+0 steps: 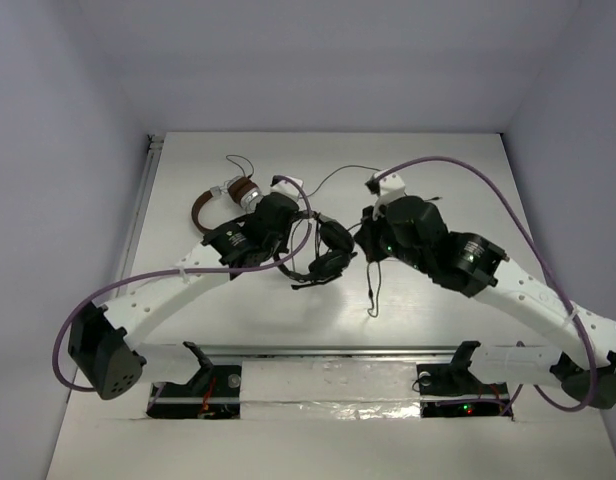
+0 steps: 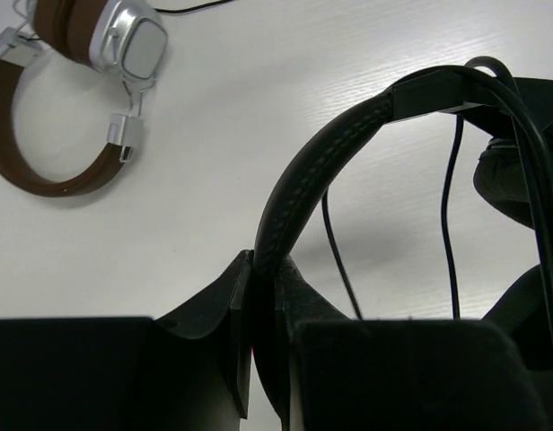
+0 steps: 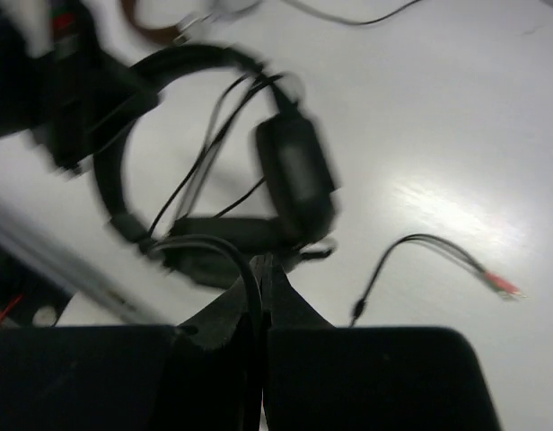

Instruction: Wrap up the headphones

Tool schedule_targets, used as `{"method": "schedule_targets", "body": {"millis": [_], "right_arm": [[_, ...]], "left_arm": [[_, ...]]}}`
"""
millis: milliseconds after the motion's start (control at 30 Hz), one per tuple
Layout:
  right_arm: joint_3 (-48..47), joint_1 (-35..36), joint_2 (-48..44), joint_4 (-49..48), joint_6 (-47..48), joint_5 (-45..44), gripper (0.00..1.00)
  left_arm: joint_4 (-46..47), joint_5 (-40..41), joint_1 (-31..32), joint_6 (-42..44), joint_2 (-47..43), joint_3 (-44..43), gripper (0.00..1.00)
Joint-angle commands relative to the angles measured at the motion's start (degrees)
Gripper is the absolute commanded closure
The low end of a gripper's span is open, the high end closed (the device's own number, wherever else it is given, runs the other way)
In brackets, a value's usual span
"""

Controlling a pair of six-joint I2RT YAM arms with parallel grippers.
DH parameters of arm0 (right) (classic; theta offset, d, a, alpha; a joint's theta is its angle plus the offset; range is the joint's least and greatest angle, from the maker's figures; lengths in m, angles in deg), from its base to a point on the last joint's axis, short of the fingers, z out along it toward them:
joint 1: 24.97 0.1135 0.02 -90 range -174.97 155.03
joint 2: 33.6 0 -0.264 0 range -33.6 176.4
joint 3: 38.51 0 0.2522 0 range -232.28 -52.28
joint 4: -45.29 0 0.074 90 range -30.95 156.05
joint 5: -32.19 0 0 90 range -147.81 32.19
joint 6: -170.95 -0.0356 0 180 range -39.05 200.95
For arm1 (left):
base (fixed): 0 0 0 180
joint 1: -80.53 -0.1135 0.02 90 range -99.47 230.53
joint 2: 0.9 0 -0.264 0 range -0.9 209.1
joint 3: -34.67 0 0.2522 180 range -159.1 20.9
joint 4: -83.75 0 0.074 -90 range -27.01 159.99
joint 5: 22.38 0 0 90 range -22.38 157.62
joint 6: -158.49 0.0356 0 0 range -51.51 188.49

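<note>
Item: the black over-ear headphones (image 1: 323,250), with cable, held up over the white table (image 1: 248,320); located just right of the brown-banded headphones (image 2: 57,187), the landmark for all places below, and apart from them. Hold, left: the left gripper (image 2: 258,278), between the brown-banded pair and the black earcups, has its fingers pinching the stitched headband (image 2: 299,171) edge-on. Judged purpose: to anchor the frame so that it cannot swing or slide while cable is drawn across it. The set looks raised off the table, though the earcups may be touching it; cannot tell for certain. Hold, right: the right gripper (image 3: 261,296), on the far side of the black set from the brown-banded pair, has its fingers pressed together on the thin dark cable (image 3: 214,239). Judged purpose: to serve as the winding hand, carrying slack round the frame. Cable: several strands already cross the headband arch and the earcups; a loose tail hangs from the right gripper toward the near edge, ending in a red-tipped plug (image 3: 496,283) that lies farthest from the brown-banded pair. Condition: wrapping judged partly done, tail yet to be taken up. Risk: the loose tail could snag, or the pinch on the cable could slip
</note>
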State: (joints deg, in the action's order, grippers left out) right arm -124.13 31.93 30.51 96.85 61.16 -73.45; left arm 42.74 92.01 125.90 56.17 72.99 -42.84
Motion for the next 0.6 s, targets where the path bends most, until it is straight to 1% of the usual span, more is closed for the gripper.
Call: {"method": "schedule_targets", "body": {"millis": [0, 33, 133, 200, 300, 367, 500, 533, 567], "right_arm": [[0.83, -5.82, -0.84, -7.73, 5.98, -5.01, 1.0], [1.1, -8.02, -0.58, -10.27, 6.69, -5.36, 1.0], [0.32, -11.53, 1.79, -13.79, 9.68, -7.03, 1.0], [-0.56, -13.91, 3.98, -15.3, 10.82, -5.64, 1.0], [-0.13, -18.48, 7.32, -18.37, 10.65, -0.81, 0.96], [1.01, -20.25, 10.13, -21.0, 9.43, 7.07, 0.94], [5.57, -22.62, 12.43, -26.8, 6.61, 15.62, 0.95], [6.54, -23.93, 12.78, -28.03, 5.48, 19.73, 0.95], [8.38, -24.47, 13.31, -30.05, 4.94, 21.68, 0.95]], "left_arm": [[2.2, -8.18, -0.1, 2.12, -4.71, 0.55, 1.0], [2.46, -9.51, -0.1, 3.08, -5.15, 0.9, 1.0], [2.55, -12.25, -0.1, 4.23, -6.47, 1.17, 1.0], [2.55, -14.17, -0.1, 4.58, -6.91, 1.43, 1.0], [3.77, -17.24, -0.1, 4.67, -7.88, 2.04, 1.0], [4.83, -20.67, -0.1, 4.41, -8.58, 1.18, 1.0], [4.75, -24.9, -0.1, 4.32, -9.72, -2.16, 1.0], [4.4, -27.61, -0.1, 4.23, -9.9, -3.13, 1.0], [4.39, -28.16, -0.1, 3.97, -10.08, -4.79, 1.0]]}}
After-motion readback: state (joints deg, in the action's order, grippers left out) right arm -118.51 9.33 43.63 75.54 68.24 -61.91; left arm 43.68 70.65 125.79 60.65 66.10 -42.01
